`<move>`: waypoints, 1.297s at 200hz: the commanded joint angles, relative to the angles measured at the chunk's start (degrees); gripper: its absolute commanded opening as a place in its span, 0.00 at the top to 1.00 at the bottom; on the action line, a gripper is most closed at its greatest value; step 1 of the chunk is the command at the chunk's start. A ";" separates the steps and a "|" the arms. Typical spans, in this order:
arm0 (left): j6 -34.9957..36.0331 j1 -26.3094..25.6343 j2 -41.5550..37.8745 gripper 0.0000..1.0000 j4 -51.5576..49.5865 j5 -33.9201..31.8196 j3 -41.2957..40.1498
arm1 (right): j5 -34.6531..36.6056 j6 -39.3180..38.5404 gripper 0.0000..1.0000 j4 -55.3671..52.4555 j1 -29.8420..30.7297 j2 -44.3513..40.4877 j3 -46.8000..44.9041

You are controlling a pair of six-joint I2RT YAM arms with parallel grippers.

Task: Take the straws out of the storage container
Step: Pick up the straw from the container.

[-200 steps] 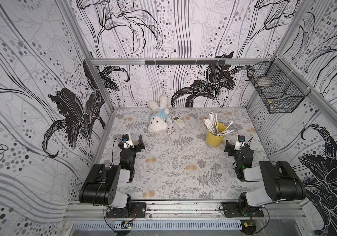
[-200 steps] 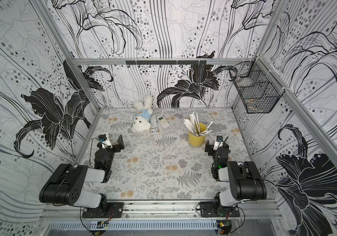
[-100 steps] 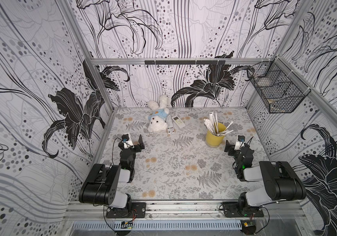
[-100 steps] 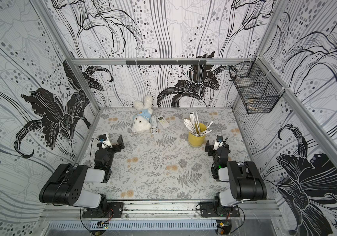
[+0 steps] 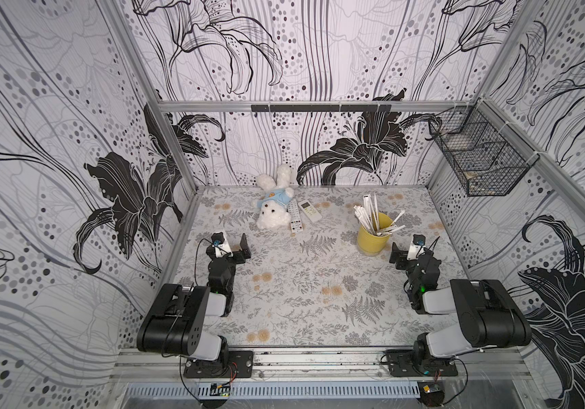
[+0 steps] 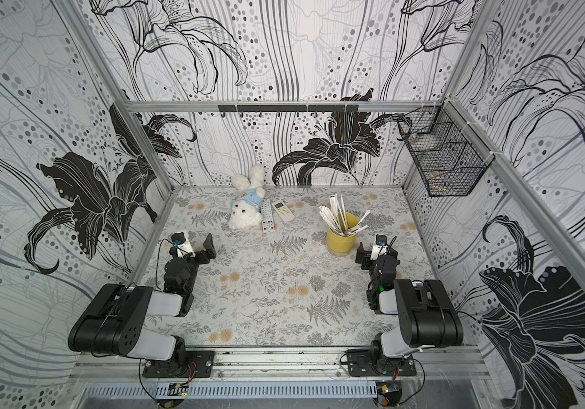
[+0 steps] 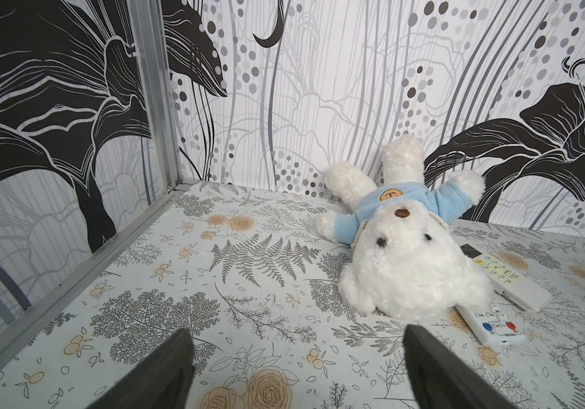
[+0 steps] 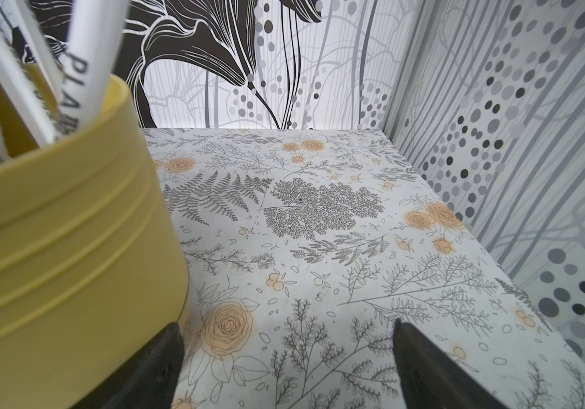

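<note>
yellow ridged cylindrical cup (image 5: 372,242) holds thin white, seemingly paper-wrapped straws (image 5: 366,216).

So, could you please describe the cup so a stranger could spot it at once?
Find the wire basket on the right wall, then look down to that side of the table. The cup stands there upright near the right gripper; it is the only yellow thing, with white straws fanning out of it.

One cup (image 5: 372,244) — maybe twelve straws (image 5: 364,217), two remotes (image 5: 311,211)
</note>
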 commanded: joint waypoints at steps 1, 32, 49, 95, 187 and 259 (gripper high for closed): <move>0.84 0.28 -1.72 0.20 2.87 1.77 -0.85 | 1.71 1.36 0.04 0.71 -0.10 -2.91 -0.07; 0.89 0.17 -11.90 0.32 -8.92 0.97 0.71 | 8.80 5.70 0.05 -5.09 -0.10 -14.91 -3.82; 0.33 -0.28 -17.92 0.36 -10.44 0.74 -1.12 | 11.90 8.96 0.07 -20.31 -0.10 -22.65 -1.34; -2.72 -5.31 -31.37 0.53 -15.42 -0.76 -2.05 | 11.88 15.60 0.13 -46.63 -0.10 -45.88 -0.36; -3.33 -32.38 -30.36 0.57 -36.66 4.35 16.57 | -21.43 15.02 0.32 -86.95 -0.10 -44.45 34.11; -6.74 -42.39 -10.63 0.60 -27.50 19.95 27.12 | -20.24 8.85 0.38 -89.51 3.90 -23.79 53.18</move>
